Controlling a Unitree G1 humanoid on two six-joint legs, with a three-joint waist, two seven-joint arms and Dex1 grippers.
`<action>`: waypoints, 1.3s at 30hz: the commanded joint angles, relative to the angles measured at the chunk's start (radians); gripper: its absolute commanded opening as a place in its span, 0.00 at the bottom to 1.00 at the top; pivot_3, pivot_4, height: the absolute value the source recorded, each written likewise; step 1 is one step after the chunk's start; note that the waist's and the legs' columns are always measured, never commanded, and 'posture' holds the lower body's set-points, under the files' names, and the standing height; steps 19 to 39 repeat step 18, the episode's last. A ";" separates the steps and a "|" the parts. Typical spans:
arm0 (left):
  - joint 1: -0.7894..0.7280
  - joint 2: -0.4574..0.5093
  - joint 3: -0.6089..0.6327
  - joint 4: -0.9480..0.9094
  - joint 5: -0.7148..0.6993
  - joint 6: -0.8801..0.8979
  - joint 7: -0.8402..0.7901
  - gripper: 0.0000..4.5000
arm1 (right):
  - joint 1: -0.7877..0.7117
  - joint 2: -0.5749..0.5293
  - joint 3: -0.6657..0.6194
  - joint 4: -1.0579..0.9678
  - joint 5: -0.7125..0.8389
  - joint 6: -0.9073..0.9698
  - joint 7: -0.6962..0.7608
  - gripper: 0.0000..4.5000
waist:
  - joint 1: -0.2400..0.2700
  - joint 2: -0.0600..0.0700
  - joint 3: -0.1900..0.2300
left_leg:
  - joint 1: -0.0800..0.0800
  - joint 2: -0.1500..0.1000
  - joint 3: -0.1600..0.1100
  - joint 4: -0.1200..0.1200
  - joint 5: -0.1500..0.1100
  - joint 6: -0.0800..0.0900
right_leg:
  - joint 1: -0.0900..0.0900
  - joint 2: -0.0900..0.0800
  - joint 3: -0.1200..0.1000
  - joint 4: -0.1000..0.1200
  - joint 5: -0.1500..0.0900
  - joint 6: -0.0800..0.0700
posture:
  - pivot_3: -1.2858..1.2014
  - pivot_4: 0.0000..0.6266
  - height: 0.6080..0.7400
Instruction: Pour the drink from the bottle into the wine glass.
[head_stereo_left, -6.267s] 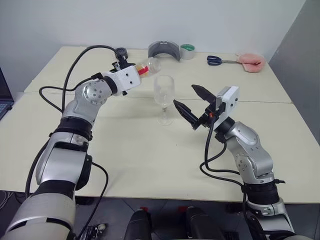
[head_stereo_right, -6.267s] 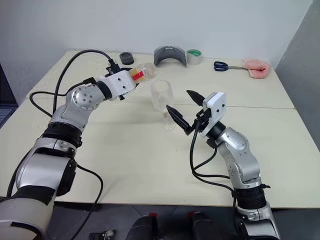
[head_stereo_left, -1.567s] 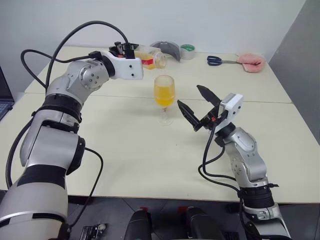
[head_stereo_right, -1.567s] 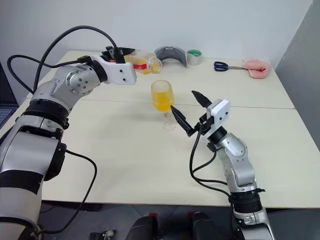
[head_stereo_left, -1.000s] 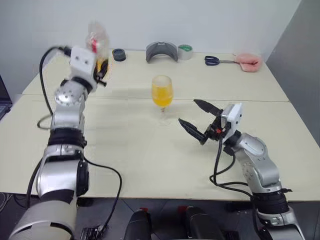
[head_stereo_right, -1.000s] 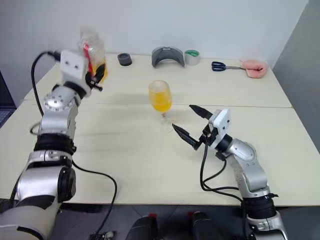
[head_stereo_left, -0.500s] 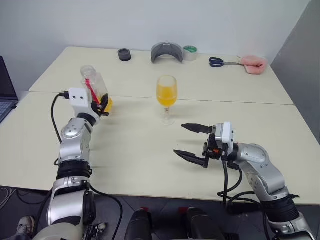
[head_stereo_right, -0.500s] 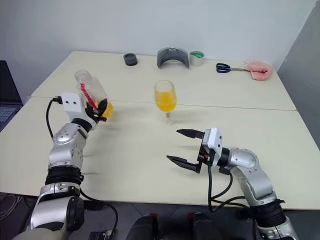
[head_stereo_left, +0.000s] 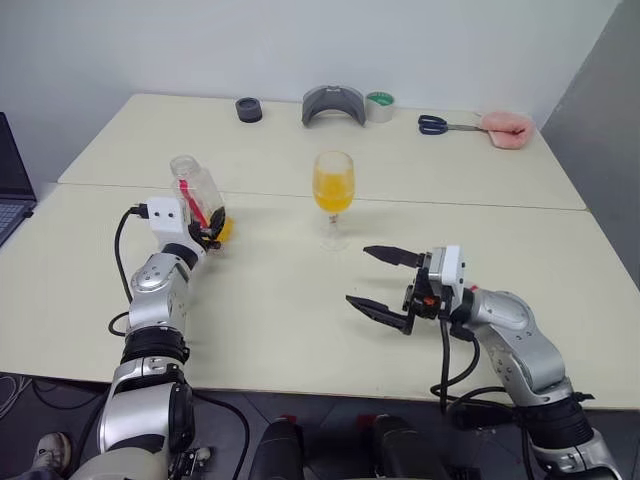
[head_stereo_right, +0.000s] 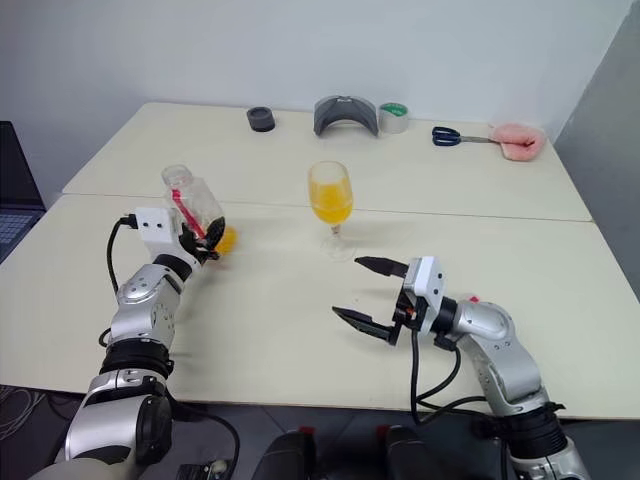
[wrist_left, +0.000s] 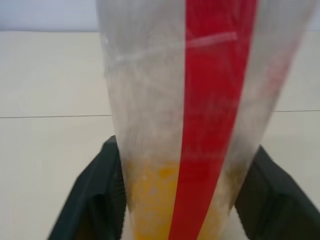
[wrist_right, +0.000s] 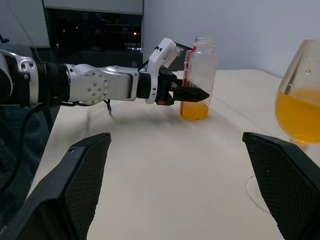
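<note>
Bottle (head_stereo_left: 198, 195) stands nearly upright on the table (head_stereo_left: 300, 300), the left claw (head_stereo_left: 212, 230) around its base, a little drink (head_stereo_right: 225, 240) left inside. Wine glass (head_stereo_left: 333, 196) stands mid-table, half full of orange. The right claw (head_stereo_left: 385, 280) hovers nearby, fingers spread, empty. Left wrist: black fingers (wrist_left: 95, 200) flank the bottle's sides; whether they press it, I cannot tell.

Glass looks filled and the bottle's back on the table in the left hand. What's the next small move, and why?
Probably draw the left hand straight back off the bottle. The bottle stands upright on the table with a little drink left in its base, the wine glass holds most of it, and the fingers still flank the bottle's sides.
</note>
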 joint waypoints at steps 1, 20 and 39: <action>0.003 0.013 0.006 -0.047 -0.005 0.000 0.002 0.89 | -0.017 0.003 -0.014 -0.014 -0.004 -0.021 -0.010 1.00 | 0.000 0.000 0.000 | 0.000 0.000 0.000 0.000 0.000 0.000 | 0.000 0.000 0.000 0.000 0.000 0.000 | 0.52 0.24 1.00; 0.689 -0.030 0.080 -1.184 -0.126 0.620 0.167 0.99 | 0.219 -0.016 -0.197 -0.125 -0.071 0.136 -0.360 1.00 | 0.000 -0.001 -0.001 | 0.001 0.001 0.000 -0.001 0.000 0.000 | 0.001 -0.002 0.001 -0.001 0.000 0.000 | 0.52 0.24 1.00; 0.689 -0.030 0.080 -1.184 -0.126 0.620 0.167 0.99 | 0.219 -0.016 -0.197 -0.125 -0.071 0.136 -0.360 1.00 | 0.000 -0.001 -0.001 | 0.001 0.001 0.000 -0.001 0.000 0.000 | 0.001 -0.002 0.001 -0.001 0.000 0.000 | 0.52 0.24 1.00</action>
